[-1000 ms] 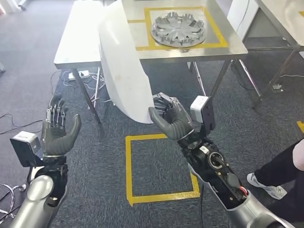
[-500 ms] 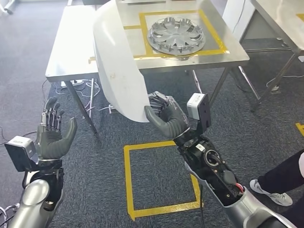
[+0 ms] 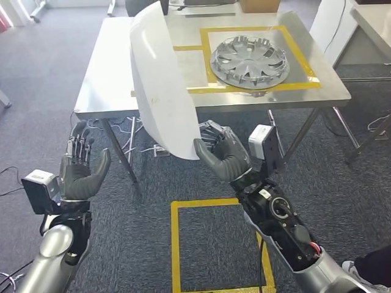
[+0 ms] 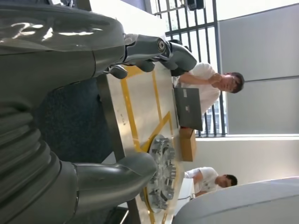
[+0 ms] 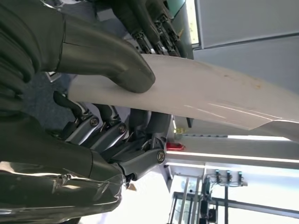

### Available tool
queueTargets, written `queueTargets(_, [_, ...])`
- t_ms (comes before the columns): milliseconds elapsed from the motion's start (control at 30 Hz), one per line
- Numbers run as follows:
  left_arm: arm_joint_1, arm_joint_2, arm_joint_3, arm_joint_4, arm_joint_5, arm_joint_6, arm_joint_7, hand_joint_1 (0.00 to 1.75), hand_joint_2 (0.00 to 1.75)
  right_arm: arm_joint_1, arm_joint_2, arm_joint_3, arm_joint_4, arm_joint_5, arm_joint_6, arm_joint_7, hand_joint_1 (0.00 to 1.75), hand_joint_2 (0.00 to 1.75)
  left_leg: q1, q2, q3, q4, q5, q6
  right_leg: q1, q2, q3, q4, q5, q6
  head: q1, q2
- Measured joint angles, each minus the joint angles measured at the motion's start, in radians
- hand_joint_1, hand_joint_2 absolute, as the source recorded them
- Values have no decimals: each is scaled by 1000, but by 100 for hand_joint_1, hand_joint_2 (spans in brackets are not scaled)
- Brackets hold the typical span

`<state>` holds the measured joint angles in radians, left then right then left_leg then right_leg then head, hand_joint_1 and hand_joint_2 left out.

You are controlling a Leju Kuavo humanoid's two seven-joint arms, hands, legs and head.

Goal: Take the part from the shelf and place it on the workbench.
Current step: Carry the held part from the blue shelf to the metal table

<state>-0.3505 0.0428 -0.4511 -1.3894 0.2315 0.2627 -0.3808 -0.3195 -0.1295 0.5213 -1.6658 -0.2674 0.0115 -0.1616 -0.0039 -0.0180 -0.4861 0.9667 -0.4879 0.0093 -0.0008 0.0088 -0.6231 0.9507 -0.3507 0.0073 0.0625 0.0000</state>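
Here right hand [image 3: 221, 154] grips white part [image 3: 161, 85]

The right hand [image 3: 220, 154] is gripping the lower edge of a white curved part [image 3: 161, 85], which is standing up before the steel workbench [image 3: 105, 79]. The left hand [image 3: 80, 168] is hanging open, and a silver wheel cover [image 3: 249, 54] is lying inside yellow tape on the bench.

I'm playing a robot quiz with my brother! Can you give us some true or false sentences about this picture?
1. The right robot hand holds a white curved panel. True.
2. The left robot hand holds a hubcap. False: it holds nothing, and the hubcap lies on the steel workbench.
3. The hubcap sits inside a yellow tape outline. True.
4. The white panel lies flat on the workbench. False: it is held up in front of it.
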Motion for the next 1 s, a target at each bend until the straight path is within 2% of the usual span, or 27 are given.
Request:
queueTargets(33, [-1, 0, 0, 0, 0, -1, 0, 0, 175, -3, 0, -1, 0, 0, 0, -2, 175, 175, 1, 2, -4, 20, -2, -4, -1, -1, 8, -3, -1, -5, -2, 0])
queueTargets(67, [-3, 0, 1, 0, 0, -1, 0, 0, 175, -6, 1, -1, 0, 0, 0, -4, 175, 175, 2, 4, -22, 54, -5, -8, -2, -2, 17, -4, -4, -11, -4, 0])
queueTargets(133, [-4, 0, 1, 0, 0, 0, 0, 0, 175, -10, 2, -2, 1, 0, 0, -7, 175, 175, 5, 7, -98, 173, -32, -17, -3, -2, 29, -6, -14, -19, -12, 0])
queueTargets(200, [-1, 0, 1, 0, 1, 0, 0, 0, 175, -9, 2, -1, 3, 0, 0, -8, 175, 175, 7, 8, -186, 282, -83, -25, -3, -1, 42, -6, -30, -21, -21, 0])
queueTargets(233, [0, 0, 1, 0, 1, 0, 0, 0, 175, -8, 2, -1, 4, 0, 0, -8, 175, 175, 9, 8, -215, 299, -95, -27, -3, 0, 52, -6, -40, -21, -25, 0])
queueTargets(267, [1, 0, 1, 0, 1, 0, 0, 0, 175, -8, 2, -1, 6, 0, 0, -8, 175, 175, 9, 9, -226, 282, -87, -26, -3, 1, 63, -6, -50, -20, -28, 0])
queueTargets(300, [1, 1, 1, 0, 1, 0, 0, 0, 175, -8, 2, -1, 8, 0, 0, -8, 175, 175, 10, 9, -220, 231, -53, -24, -3, 2, 77, -6, -60, -18, -31, 0])
queueTargets(367, [0, 1, 1, 1, 2, 0, 0, 0, 175, -8, 2, 0, 9, 0, 0, -8, 175, 175, 8, 10, -186, 85, 58, -16, -2, 3, 102, -5, -82, -12, -38, 0])
queueTargets(400, [1, 1, 2, 1, 2, 0, 0, 0, 175, -8, 2, 0, 10, 0, 0, -8, 175, 175, 6, 11, -172, 32, 97, -11, 0, 5, 110, -6, -93, -7, -41, 0])
queueTargets(433, [1, 1, 2, 2, 2, 0, 0, 0, 175, -8, 2, 0, 11, 0, 0, -8, 175, 175, 4, 11, -163, -1, 120, -5, 1, 6, 117, -6, -100, -1, -42, 0])
queueTargets(500, [0, 1, 2, 2, 2, 0, 0, 0, 175, -9, 2, 0, 12, 0, 0, -7, 175, 175, 3, 10, -152, -11, 120, 6, 3, 8, 128, -4, -109, 11, -42, 0])
queueTargets(567, [-2, 0, 2, 2, 2, 0, 0, 0, 175, -10, 2, -1, 12, 0, 0, -8, 175, 175, 6, 10, -131, -17, 115, 17, 1, 5, 123, 28, -124, 21, -38, 0])
queueTargets(600, [-3, 0, 2, 2, 2, 0, 0, 0, 175, -11, 2, -2, 13, 0, 0, -8, 175, 175, 6, 10, -120, -19, 110, 22, 0, 3, 103, 70, -139, 25, -34, 0])
queueTargets(700, [-3, -2, 2, 3, 2, 0, 0, 0, 175, -8, 2, -2, 16, 0, 0, -9, 175, 175, 6, 10, -98, -19, 89, 29, -3, 0, -14, 259, -208, 36, -22, 0])
queueTargets(733, [-1, -2, 2, 3, 2, 0, 0, 0, 175, -6, 2, -1, 17, 0, 0, -9, 175, 175, 6, 10, -89, -19, 81, 29, -4, 0, -43, 290, -218, 40, -19, 0])
queueTargets(767, [0, -2, 2, 3, 2, 0, 0, 0, 175, -5, 2, -2, 19, 0, 0, -9, 175, 175, 6, 9, -77, -19, 72, 29, -5, 0, -56, 284, -209, 41, -16, 0])
queueTargets(800, [0, -2, 2, 3, 2, 0, 0, 0, 175, -5, 2, -2, 20, 0, 0, -9, 175, 175, 6, 8, -64, -19, 62, 28, -6, 0, -50, 242, -178, 40, -12, 0])
queueTargets(867, [0, -2, 2, 4, 2, -1, 0, 0, 175, -5, 2, -3, 21, 0, 0, -9, 175, 175, 5, 8, -37, -19, 41, 22, -7, -1, -16, 104, -77, 32, -3, 0])
queueTargets(900, [-1, -2, 2, 5, 3, -2, -1, 0, 175, -5, 2, -3, 22, 0, 0, -9, 175, 175, 4, 7, -29, -19, 32, 18, -5, -2, 1, 46, -48, 26, 0, 0])
queueTargets(933, [-2, -3, 2, 6, 3, -3, -1, 0, 175, -5, 2, -3, 23, 0, 0, -8, 175, 175, 4, 7, -24, -19, 25, 12, -2, -3, 14, 12, -30, 19, 1, 0])
queueTargets(1000, [-6, -3, 2, 8, 4, -3, -1, 0, 175, -8, 2, -3, 24, 0, -1, -9, 175, 175, 3, 7, -18, -17, 19, 1, 2, -3, 31, -9, -37, 5, -1, 0])
